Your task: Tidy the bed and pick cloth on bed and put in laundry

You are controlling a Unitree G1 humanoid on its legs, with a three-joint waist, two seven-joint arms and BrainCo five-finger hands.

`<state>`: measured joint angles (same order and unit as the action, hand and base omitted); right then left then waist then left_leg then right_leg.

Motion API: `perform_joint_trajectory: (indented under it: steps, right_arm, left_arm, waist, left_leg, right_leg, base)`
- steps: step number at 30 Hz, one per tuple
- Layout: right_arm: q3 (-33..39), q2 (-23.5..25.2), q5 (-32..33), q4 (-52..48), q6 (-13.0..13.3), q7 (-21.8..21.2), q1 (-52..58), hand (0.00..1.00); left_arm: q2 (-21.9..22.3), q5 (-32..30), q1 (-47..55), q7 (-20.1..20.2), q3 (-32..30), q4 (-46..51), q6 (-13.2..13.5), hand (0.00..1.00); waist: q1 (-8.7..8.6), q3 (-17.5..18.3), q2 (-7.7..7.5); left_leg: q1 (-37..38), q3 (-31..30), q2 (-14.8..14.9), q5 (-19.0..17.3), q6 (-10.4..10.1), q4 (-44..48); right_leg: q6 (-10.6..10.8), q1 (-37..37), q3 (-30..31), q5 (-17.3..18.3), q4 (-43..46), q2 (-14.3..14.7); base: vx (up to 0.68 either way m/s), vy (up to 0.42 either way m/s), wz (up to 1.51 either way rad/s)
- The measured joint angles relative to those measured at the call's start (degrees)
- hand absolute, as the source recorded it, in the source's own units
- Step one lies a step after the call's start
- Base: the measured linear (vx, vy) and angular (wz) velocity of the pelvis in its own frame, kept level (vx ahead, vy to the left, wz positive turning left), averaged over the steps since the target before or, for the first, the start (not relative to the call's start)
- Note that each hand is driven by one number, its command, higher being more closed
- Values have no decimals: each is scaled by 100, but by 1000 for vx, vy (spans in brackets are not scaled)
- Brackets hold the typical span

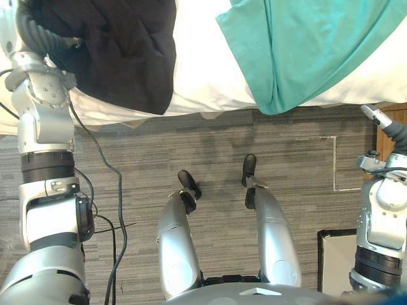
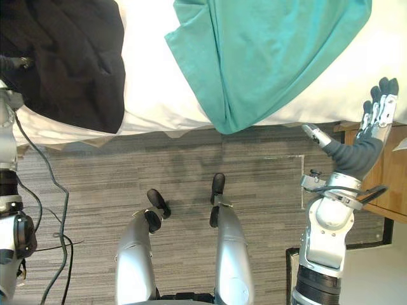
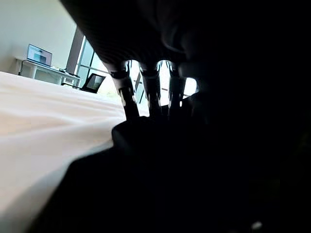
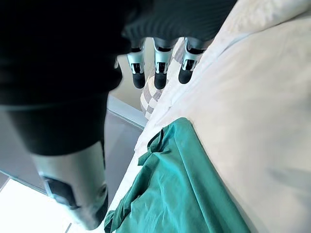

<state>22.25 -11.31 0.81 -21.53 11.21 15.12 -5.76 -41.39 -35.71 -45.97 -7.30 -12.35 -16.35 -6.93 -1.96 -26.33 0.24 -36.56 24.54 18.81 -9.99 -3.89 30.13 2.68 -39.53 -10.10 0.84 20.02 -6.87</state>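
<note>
At the bed (image 2: 152, 95) edge our left hand (image 3: 151, 92) meets the black cloth (image 1: 121, 51), and we cannot tell its grip; our right hand (image 2: 379, 105) is released near the teal cloth (image 2: 267, 57).

Bedroom: white-sheeted bed (image 1: 198, 57), grey carpet (image 1: 210, 143), wooden cabinet (image 2: 395, 181) alongside.

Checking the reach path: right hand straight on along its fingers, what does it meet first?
Likely the white sheet, to the side of the teal cloth, not the cloth. The right hand is open, aimed over the sheet's edge; depth is unclear.
</note>
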Motion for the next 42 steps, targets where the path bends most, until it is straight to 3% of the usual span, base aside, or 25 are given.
perform_joint_trajectory:
  steps: [5,7,14,18,23,30,35,39,42]
  right_arm:
    - [22,29,337,-210,63,-121,152,0]
    - [21,85,477,-312,131,-166,151,0]
    - [-38,72,536,-430,260,-322,43,0]
    - [-354,-610,208,-187,219,-364,-414,0]
    - [-581,-1371,-209,586,65,-392,-1099,0]
    - [-717,-2690,-759,1608,-280,-483,-1827,0]
    - [-724,-3592,-1072,2786,-416,-545,-2443,0]
    - [-996,-4168,-1357,3855,-587,-636,-2912,0]
    - [-1243,-4239,-1489,4340,-624,-645,-3191,0]
  left_arm:
    - [146,-216,392,175,363,921,38,100]
    - [391,-270,679,315,552,1250,56,100]
    - [687,-301,1961,711,951,2164,629,100]
    - [837,-56,2827,744,966,2167,923,100]
    - [776,390,3461,820,889,2176,1076,100]
    - [334,1237,4225,943,288,2446,1277,100]
    - [-283,1924,4447,946,-85,2692,1553,100]
    - [-587,2410,4778,945,-588,2702,1673,100]
    - [-746,2641,4994,938,-705,2702,1751,100]
  waist:
    - [42,1,1]
    - [66,4,5]
    - [158,38,5]
    - [172,188,27]
    - [318,326,69]
    - [471,346,114]
    - [571,380,255]
    - [619,380,410]
    - [618,369,518]
  left_leg:
    - [87,0,-96,16,10,-112]
    - [265,3,-124,16,10,-189]
    - [546,24,-239,81,1,-427]
    - [826,66,-318,152,-7,-643]
    - [947,109,-473,432,-26,-1046]
    - [703,73,-534,747,-51,-1363]
    - [468,-6,-695,1056,-51,-1756]
    - [253,4,-748,1181,-85,-1912]
    - [211,48,-780,1257,-118,-2025]
  right_leg:
    - [0,58,-34,0,-22,-68]
    - [0,222,-52,0,-33,-85]
    - [-1,456,-100,1,-147,-139]
    - [-12,633,-102,9,-151,-171]
    - [-35,632,-133,28,-218,-241]
    - [-83,356,-221,-17,-261,-244]
    - [-95,52,-351,-42,-253,-351]
    - [-96,-208,-409,-46,-224,-403]
    - [-97,-298,-447,-46,-194,-433]
  base:
    - [59,27,6]
    - [54,36,7]
    - [15,10,3]
    - [0,0,0]
    - [-40,-52,7]
    - [-57,-48,10]
    - [0,-3,18]
    - [35,-5,10]
    - [52,-14,8]
